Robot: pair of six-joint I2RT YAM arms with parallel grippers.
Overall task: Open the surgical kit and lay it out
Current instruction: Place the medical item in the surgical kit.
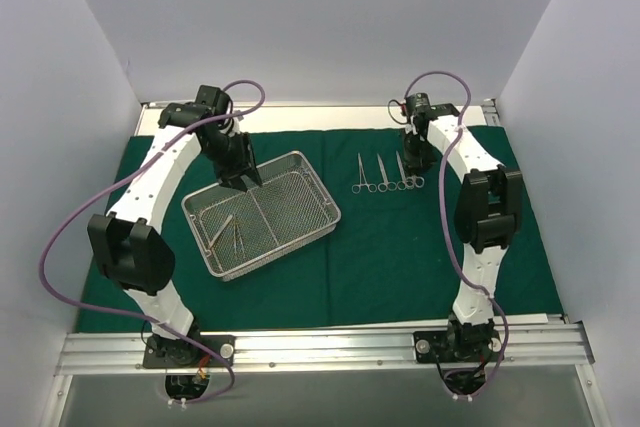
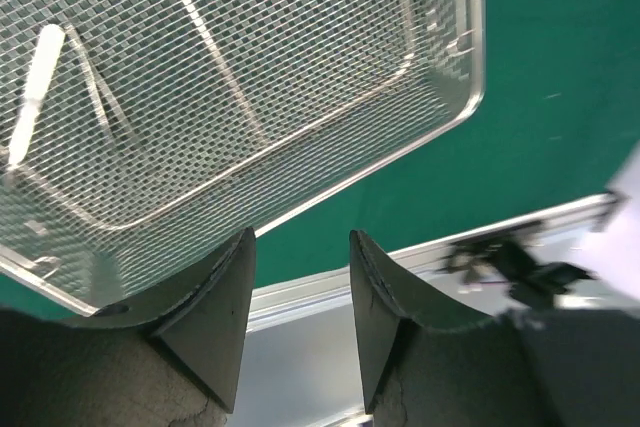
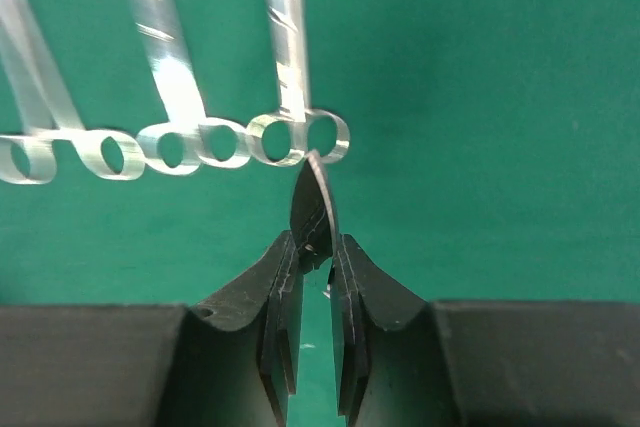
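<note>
The dark green cloth (image 1: 400, 247) lies spread flat over the table. The silver wire-mesh tray (image 1: 330, 215) sits on it at centre left, with two slim steel instruments (image 1: 232, 233) inside. Three scissor-handled instruments (image 1: 383, 174) lie side by side on the cloth to its right. My left gripper (image 1: 243, 179) hovers open and empty over the tray's far edge; the tray (image 2: 478, 47) fills the left wrist view. My right gripper (image 3: 316, 239) is nearly closed just behind the rightmost instrument's rings (image 3: 300, 137). A thin dark sliver between the tips reaches those rings.
An aluminium rail (image 1: 330, 342) runs along the near edge behind the arm bases. White walls enclose the left, right and back. Purple cables loop from both arms.
</note>
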